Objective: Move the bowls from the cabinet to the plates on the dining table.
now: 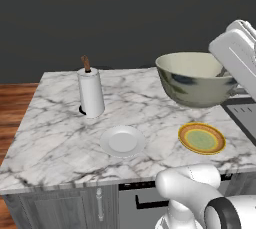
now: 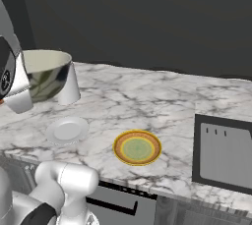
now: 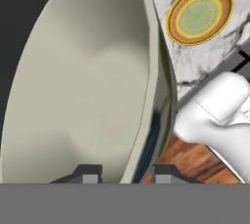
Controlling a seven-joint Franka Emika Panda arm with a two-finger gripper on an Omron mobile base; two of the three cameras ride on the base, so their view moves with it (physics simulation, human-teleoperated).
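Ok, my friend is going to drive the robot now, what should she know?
Gripper: shut on the rim of the cream bowl, one finger inside, one outside.
Bowl: held in the air above the marble table.
Plates: yellow plate and white plate sit bare near the front edge.
Done: first bowl fetched.
Left: set it on a plate, then bring the other bowl.

Flat, even rendered light — the marble counter reads bright against a dark, featureless back wall. Shadows are faint, soft smudges under the plates. A dull sheen lies on the bowl's glaze. Edges look slightly jagged and soft — low resolution, no lens distortion
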